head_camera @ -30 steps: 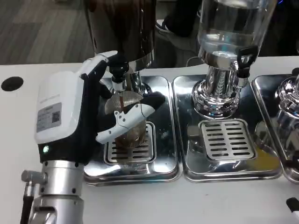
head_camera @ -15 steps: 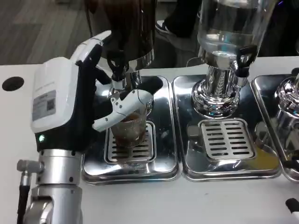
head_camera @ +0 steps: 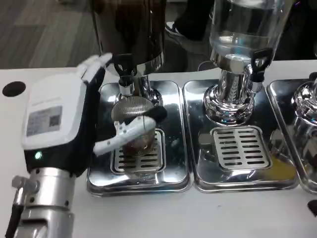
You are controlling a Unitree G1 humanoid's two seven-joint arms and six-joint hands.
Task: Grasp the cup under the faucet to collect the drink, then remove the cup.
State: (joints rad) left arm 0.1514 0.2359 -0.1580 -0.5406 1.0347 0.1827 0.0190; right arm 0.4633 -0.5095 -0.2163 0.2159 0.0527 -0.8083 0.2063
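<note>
A clear ribbed cup with brown drink in it stands on the slotted grate of the left drip tray. It is below the black faucet of the dark dispenser. My left hand reaches in from the left and is letting go of the cup, the white thumb across its front and dark fingers behind it. No stream shows from the faucet. A dark sliver at the bottom right edge may be my right hand; its state is hidden.
A clear dispenser with its own faucet stands over a second tray and grate to the right. A third chrome dispenser base sits at the far right. A black round hole marks the table's left.
The thin brown stream seen one second ago has stopped. My left hand and forearm have shifted left and lower while letting go of the cup, which stays on the grate.
</note>
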